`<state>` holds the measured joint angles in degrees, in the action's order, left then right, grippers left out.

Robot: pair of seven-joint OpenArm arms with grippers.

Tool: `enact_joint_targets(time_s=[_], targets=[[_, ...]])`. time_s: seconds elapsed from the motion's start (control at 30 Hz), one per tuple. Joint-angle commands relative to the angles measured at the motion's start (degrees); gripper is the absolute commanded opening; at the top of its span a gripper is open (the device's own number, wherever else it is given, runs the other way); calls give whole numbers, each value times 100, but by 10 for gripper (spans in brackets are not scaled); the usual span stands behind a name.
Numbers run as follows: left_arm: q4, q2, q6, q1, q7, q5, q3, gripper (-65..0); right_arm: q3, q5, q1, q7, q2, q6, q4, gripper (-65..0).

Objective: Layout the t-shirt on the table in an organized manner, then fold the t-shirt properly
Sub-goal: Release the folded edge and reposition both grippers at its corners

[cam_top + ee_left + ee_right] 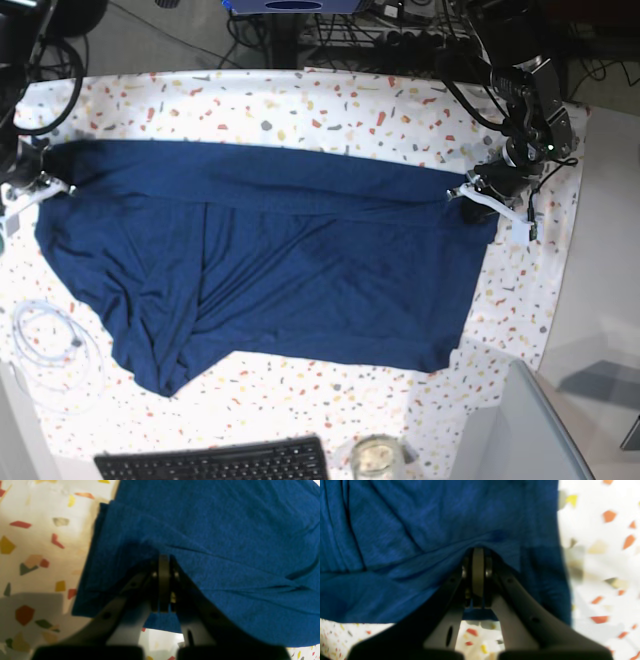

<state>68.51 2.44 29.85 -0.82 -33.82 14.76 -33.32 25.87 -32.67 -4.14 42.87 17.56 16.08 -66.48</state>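
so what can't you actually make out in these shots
- Left tool tips: left wrist view, buried in the t-shirt fold.
- Right tool tips: right wrist view, same; the fabric is blurred.
- Right tool in the base view: cut by the frame's left edge.
- Table under the shirt: covered.
- Glass jar: contents too small, cut off by the bottom edge.
- Keyboard: cut off by the bottom edge.

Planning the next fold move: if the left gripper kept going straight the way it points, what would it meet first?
Only more of the t-shirt. The left gripper is shut on a fold of that cloth, and the wrist view shows blue fabric filling the way ahead, lying on the table. Depth beyond is unclear.
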Motion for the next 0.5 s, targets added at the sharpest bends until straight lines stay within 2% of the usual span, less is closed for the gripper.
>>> enact_joint_targets(time_s=[0.0,0.2,0.37,0.47], targets=[[107,68,18,69,108,66,5,-650,20,71,128,-81,147,23,6,-650],[116,262,18,60,108,102,5,-650,20,1099,375,-459,121,23,226,-650],[134,402,35,-2,108,110,-4,-650,90,1187,331,-432,165,32,32,-650],[450,429,44,-239,108,110,-118,-650,354,1187,-223,-133,103,41,-1031,-650]])
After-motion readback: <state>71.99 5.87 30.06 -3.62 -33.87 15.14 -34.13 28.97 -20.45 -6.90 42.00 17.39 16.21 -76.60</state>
